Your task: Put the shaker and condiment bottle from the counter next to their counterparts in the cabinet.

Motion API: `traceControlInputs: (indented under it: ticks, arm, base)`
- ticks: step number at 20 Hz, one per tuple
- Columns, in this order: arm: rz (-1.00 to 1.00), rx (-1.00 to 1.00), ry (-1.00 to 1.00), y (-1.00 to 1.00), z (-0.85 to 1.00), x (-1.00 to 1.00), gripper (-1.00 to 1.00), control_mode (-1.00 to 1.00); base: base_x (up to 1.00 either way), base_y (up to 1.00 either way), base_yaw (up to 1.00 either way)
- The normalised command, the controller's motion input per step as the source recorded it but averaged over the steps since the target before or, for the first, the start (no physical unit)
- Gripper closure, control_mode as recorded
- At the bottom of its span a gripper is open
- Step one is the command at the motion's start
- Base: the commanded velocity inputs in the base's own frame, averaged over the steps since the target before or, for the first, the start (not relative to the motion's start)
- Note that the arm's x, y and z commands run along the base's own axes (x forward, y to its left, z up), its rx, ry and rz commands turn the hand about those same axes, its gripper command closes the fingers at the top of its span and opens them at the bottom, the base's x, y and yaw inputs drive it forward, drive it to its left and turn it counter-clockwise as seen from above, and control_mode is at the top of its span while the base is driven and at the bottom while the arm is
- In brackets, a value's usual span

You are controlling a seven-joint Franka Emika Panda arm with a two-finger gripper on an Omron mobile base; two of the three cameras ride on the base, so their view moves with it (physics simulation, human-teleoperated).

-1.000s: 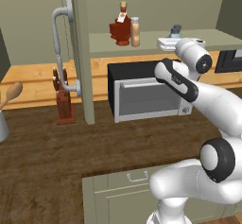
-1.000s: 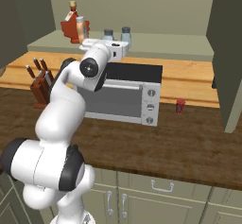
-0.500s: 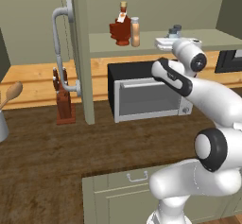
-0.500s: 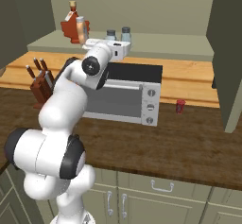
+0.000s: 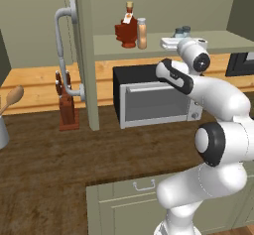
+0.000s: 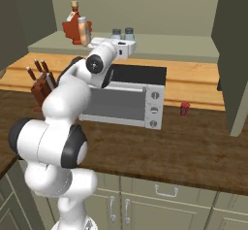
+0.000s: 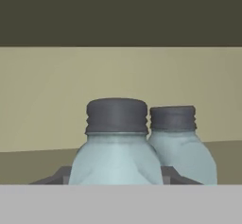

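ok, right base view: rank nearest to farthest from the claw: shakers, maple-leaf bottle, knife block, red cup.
1. Shakers, at the claw, on the cabinet shelf; the nearer one sits between its fingers.
2. Maple-leaf bottle, same shelf, left.
3. Red cup at right and knife block at left, both lower; too close to call.

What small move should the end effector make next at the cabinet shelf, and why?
Probably open the end effector and back away. The shaker between its fingertips already stands by the twin shaker on the cabinet shelf, and the condiment bottle sits beside the maple-leaf bottle.

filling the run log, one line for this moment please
tool: shut on shaker | twin shaker: beside it on cabinet shelf | condiment bottle: by maple-leaf bottle
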Motion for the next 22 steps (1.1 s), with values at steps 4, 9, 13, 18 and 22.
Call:
traceControlInputs:
  ticks: [4,9,13,18,22]
  arm:
    - [-0.02,0.0,0.04,0.0,-0.14,0.29,1.0,-1.0]
    - [-0.02,0.0,0.04,0.0,-0.13,0.28,1.0,-1.0]
    - [-0.01,0.0,0.02,0.0,-0.18,0.03,-1.0,-1.0]
    - [-0.03,0.0,0.02,-0.04,-0.12,-0.03,-1.0,-1.0]
    - [-0.07,0.02,0.03,-0.02,0.01,-0.22,-1.0,-1.0]
  base:
    - [0.0,0.0,0.0]
    - [0.0,0.0,0.0]
    - [0.0,0.0,0.0]
    - [0.0,0.0,0.0]
    - [0.0,0.0,0.0]
